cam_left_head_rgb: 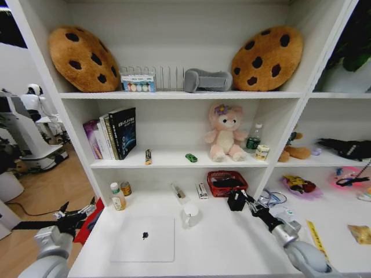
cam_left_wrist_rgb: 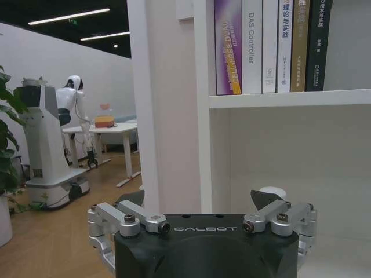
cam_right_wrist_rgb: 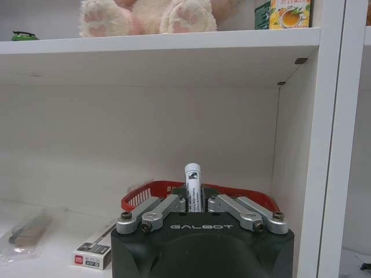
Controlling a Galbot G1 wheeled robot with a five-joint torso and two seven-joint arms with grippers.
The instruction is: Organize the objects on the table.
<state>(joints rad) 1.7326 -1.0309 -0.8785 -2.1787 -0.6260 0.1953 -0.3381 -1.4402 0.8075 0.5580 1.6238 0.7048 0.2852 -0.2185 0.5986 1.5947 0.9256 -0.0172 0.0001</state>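
Silver laptop (cam_left_head_rgb: 142, 238): closed and flat on the white desk (cam_left_head_rgb: 232, 243), near the front edge, toward the left end.
White mug (cam_left_head_rgb: 190, 215): stands just beyond the laptop's back right corner, toward the middle of the desk.
Red mesh basket (cam_left_head_rgb: 227, 183): sits at the back edge of the desk, under the lower shelf, with dark items inside; in the right wrist view its red rim (cam_right_wrist_rgb: 145, 194) curves just beyond the fingers.
Right gripper (cam_left_head_rgb: 246, 197): reaches in from the front right and hangs at the basket's near rim; in its own wrist view (cam_right_wrist_rgb: 193, 204) the fingers are drawn close together on a white cylindrical marker with a black printed label (cam_right_wrist_rgb: 192, 188), which stands upright between them.
Left gripper (cam_left_head_rgb: 74, 217): held off the left end of the desk, beside the shelf's side panel; in its wrist view (cam_left_wrist_rgb: 200, 214) the fingers are spread wide with nothing between them.
Small white box with a red stripe (cam_left_head_rgb: 202, 190): lies on the desk just left of the basket, seen again at (cam_right_wrist_rgb: 93, 255).
Yellow-labelled bottle (cam_left_head_rgb: 118, 197): upright near the back left of the desk, a small round tin (cam_left_head_rgb: 126, 188) just behind it.
Tiny green toy car (cam_left_head_rgb: 191, 157): on the lower shelf, left of the pink plush bear (cam_left_head_rgb: 225, 133).
Row of upright books (cam_left_head_rgb: 113, 134): at the left end of that shelf.
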